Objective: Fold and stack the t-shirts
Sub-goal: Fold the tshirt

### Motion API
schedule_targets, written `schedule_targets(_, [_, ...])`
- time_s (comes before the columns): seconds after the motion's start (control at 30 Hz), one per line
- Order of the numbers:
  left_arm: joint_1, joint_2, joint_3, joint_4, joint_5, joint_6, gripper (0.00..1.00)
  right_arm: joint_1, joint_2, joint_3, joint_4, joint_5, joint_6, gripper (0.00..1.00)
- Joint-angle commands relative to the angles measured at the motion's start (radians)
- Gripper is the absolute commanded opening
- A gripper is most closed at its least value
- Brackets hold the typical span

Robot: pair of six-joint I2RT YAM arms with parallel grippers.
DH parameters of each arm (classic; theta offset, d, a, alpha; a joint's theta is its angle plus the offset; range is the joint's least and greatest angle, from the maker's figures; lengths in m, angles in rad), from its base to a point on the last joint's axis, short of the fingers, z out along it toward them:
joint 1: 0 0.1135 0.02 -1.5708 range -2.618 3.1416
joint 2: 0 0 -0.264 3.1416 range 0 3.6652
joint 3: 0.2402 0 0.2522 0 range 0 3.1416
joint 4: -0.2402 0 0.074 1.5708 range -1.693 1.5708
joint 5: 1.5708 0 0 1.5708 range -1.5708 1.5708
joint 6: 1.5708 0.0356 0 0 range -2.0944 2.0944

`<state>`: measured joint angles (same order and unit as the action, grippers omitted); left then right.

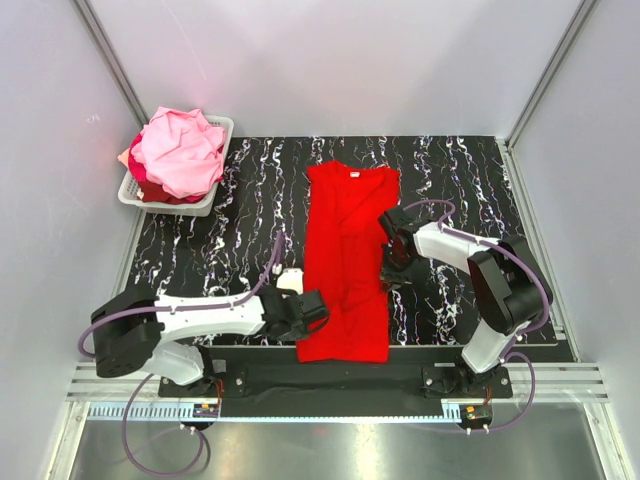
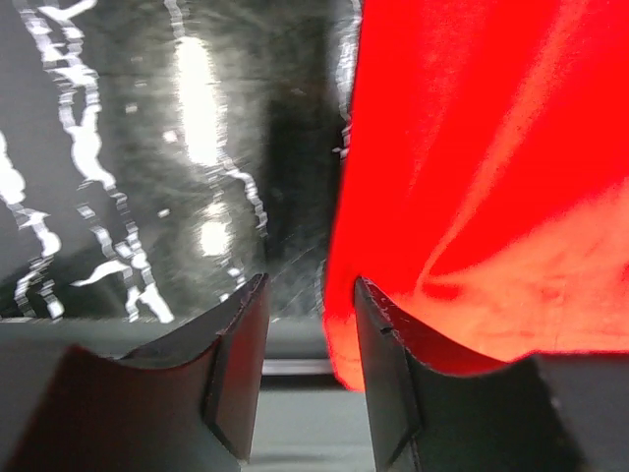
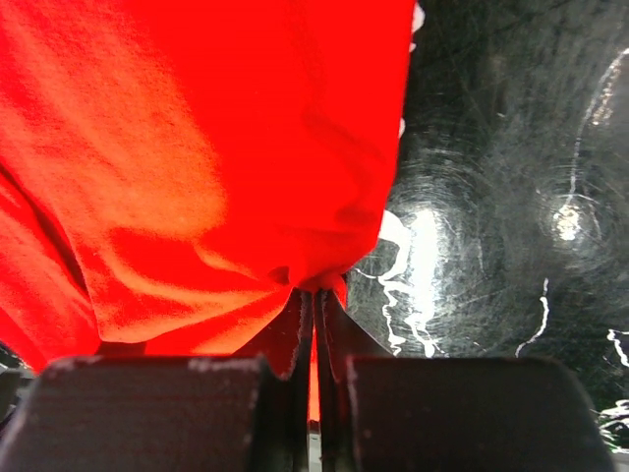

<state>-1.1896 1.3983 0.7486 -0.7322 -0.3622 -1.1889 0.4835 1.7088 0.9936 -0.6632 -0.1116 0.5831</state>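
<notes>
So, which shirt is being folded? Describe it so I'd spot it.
On the black marbled table, look at the middle. The red t-shirt lies there as a long flat strip; the others, pink shirts, sit crumpled in the white basket at far left.

We see one red t-shirt [image 1: 345, 270] flat on the desk at centre, folded lengthwise into a long strip. Its collar with a white label [image 1: 353, 172] is at 12 o'clock, its hem at 6. Its 3 o'clock edge is bunched between the closed right fingers [image 3: 339, 344]. At 10 o'clock we see a crumpled light pink t-shirt [image 1: 180, 150] heaped over a peach one [image 1: 125, 157] in a basket [image 1: 190, 209].
</notes>
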Motion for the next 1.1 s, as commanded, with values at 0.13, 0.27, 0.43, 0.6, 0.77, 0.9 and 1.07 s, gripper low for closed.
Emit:
schedule_targets(0.13, [-0.008,-0.076,0.052,-0.096,-0.049,0.005,0.48,0.004,-0.034,0.08,-0.107,0.092,-0.02,0.42])
schedule_targets(0.27, [-0.013,-0.076,0.101,-0.032,-0.052,0.096,0.51,0.003,-0.129,0.137,-0.168,0.093,-0.035,0.66])
schedule_targets(0.43, [0.059,0.034,0.251,-0.016,-0.074,0.224,0.61,0.003,-0.088,0.273,-0.196,0.104,-0.072,0.71])
schedule_targets(0.6, [0.232,0.16,0.307,0.144,0.08,0.382,0.6,-0.016,0.138,0.474,-0.223,0.128,-0.126,0.71])
schedule_targets(0.77, [0.363,0.344,0.452,0.185,0.157,0.474,0.57,-0.074,0.42,0.744,-0.283,0.121,-0.169,0.68])
schedule_targets(0.9, [0.423,0.493,0.555,0.185,0.204,0.506,0.56,-0.112,0.586,0.942,-0.338,0.115,-0.192,0.67])
schedule_targets(1.07, [0.53,0.631,0.635,0.204,0.298,0.512,0.55,-0.172,0.871,1.438,-0.467,0.064,-0.247,0.66])
